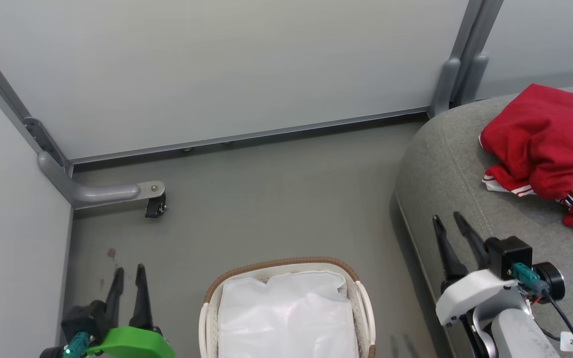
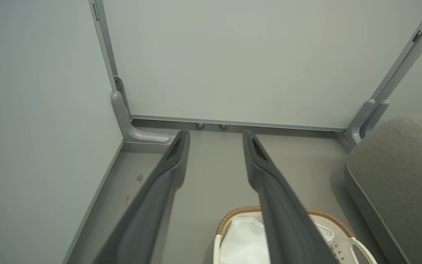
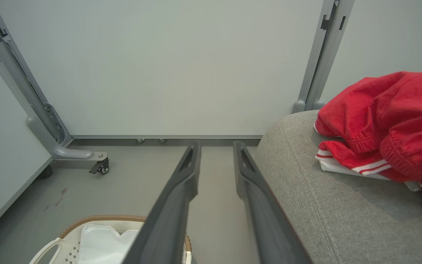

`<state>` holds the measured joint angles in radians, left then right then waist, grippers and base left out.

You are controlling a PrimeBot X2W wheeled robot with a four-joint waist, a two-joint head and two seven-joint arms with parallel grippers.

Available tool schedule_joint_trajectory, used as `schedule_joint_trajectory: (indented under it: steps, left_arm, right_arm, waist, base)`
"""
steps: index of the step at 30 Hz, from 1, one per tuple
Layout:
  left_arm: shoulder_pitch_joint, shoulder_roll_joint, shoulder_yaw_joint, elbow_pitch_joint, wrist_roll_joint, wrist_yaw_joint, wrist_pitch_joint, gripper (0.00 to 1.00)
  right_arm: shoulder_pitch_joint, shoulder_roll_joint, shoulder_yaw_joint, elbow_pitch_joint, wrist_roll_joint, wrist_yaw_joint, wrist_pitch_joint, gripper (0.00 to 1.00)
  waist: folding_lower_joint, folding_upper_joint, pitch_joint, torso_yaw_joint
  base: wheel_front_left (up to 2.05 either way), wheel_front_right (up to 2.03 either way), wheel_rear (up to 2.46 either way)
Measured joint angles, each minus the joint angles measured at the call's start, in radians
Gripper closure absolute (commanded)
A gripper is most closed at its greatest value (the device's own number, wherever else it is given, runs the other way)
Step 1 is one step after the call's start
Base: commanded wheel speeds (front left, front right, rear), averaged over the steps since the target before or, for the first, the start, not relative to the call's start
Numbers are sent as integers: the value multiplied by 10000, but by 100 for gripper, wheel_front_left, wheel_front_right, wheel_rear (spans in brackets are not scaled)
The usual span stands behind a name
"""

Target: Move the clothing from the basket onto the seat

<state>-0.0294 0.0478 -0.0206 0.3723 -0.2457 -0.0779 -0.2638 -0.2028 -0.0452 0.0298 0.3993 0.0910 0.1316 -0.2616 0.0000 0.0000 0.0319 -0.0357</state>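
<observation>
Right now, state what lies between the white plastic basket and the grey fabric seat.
Bare grey floor separates basket and seat, shown in the head view.

Brightness: high and even in all three views; the light is diffuse and falls from above.
Shadows: soft-edged. A dim band lies on the floor (image 1: 266, 199) along the foot of the seat (image 1: 445, 179), and a faint one lies on the seat under the jersey (image 3: 387, 117).
Highlights: the white liner (image 1: 286, 318) in the basket (image 1: 286, 259) is nearly washed out, its folds barely legible.
Focus: the head view is sharp. The left pincer (image 2: 215, 136) and right pincer (image 3: 216, 146) blur toward the bottom edge.
Distortion: wide-angle. The frame posts (image 3: 324, 55) lean outward in the wrist views.
Colour: cool grey-green cast on the wall panels (image 1: 241, 64).
</observation>
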Motion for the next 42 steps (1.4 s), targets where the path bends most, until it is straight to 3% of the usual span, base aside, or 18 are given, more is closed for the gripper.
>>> schedule_joint_trajectory:
  steps: [42]
  left_arm:
    - [-170, -27, 583, -449, -6320, -199, 1762, 100]
  right_arm:
    - [488, 29, -650, -581, 7033, -2, 1760, 100]
  waist:
    - [0, 0, -96, 118]
  base:
    - [0, 0, 0]
